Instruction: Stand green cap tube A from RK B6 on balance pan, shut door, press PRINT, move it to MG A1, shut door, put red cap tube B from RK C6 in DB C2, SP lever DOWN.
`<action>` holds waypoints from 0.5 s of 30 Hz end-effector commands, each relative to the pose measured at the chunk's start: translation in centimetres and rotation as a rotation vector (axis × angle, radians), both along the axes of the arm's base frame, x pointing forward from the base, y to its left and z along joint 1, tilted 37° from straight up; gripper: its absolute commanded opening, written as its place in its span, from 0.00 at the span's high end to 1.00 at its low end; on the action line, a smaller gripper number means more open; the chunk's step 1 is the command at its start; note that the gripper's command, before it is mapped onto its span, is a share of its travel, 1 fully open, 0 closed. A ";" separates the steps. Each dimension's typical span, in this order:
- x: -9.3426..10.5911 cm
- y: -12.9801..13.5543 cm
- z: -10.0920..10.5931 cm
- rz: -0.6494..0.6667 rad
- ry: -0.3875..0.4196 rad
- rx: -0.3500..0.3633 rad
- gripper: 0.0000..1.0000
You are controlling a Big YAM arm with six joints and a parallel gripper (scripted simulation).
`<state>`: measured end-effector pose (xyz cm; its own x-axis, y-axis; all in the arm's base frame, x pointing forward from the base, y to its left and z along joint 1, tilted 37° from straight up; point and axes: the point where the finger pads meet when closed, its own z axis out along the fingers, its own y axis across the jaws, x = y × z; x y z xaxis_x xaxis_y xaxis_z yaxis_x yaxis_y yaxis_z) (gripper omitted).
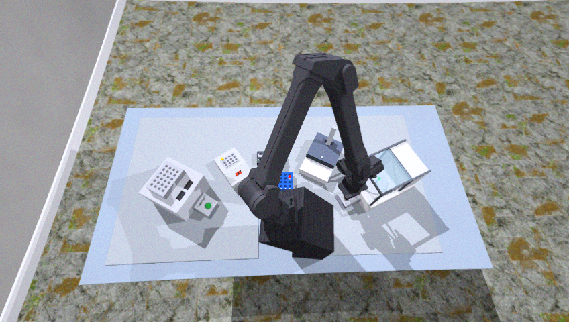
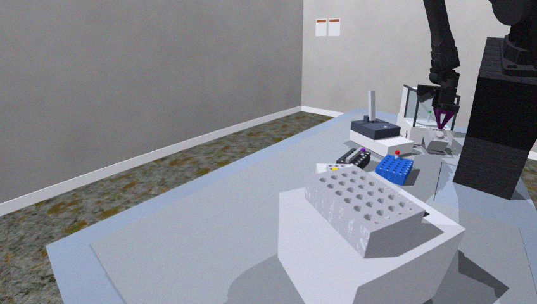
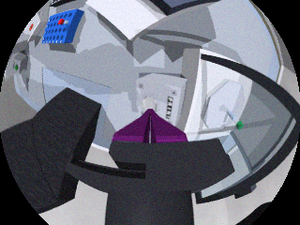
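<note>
My gripper (image 2: pixel 440 127) (image 3: pixel 150 112) is shut and empty. Its purple tips are at the white PRINT key (image 2: pixel 439 133) (image 3: pixel 149 102) on the sloping front of the balance (image 1: pixel 410 160) (image 2: pixel 410 132) (image 3: pixel 191 114); contact is hard to tell. Tube A (image 1: pixel 378 178) (image 2: pixel 429 112) (image 3: pixel 240 125), green-capped, stands on the pan (image 3: pixel 219 100) inside the glass box. Glass shows above it; whether the door is fully shut and the lamp lit is unclear. Tube B (image 1: pixel 289 176) (image 2: pixel 397 152) (image 3: pixel 61 22), red-capped, stands in the blue rack (image 2: pixel 391 171) (image 3: pixel 58 36). The SP lever (image 1: pixel 330 136) (image 2: pixel 371 105) stands up.
The spectrophotometer (image 1: pixel 317 169) (image 2: pixel 380 143) is left of the balance. The black magnet block (image 1: pixel 260 155) (image 2: pixel 363 161) holds a purple-capped tube, and the white dry block (image 1: pixel 228 171) a yellow-capped one. The large mixer (image 1: pixel 158 196) (image 2: pixel 320 240) is far left.
</note>
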<state>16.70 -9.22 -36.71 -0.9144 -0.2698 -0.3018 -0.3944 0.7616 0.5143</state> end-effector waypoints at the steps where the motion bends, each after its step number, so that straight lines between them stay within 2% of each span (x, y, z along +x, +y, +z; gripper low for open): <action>1: -0.1 -0.8 1.0 0.004 -0.011 0.000 1.00; 7: -0.5 -0.8 1.3 0.004 -0.004 0.009 1.00; 8: -1.0 -0.1 1.2 0.007 0.007 0.025 1.00; 9: -0.3 -1.3 1.7 0.004 -0.009 0.002 1.00; 15: -0.2 -2.2 2.5 0.004 -0.013 -0.004 1.00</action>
<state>16.43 -10.40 -34.98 -0.9145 -0.2705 -0.3009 -0.3947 0.7599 0.5165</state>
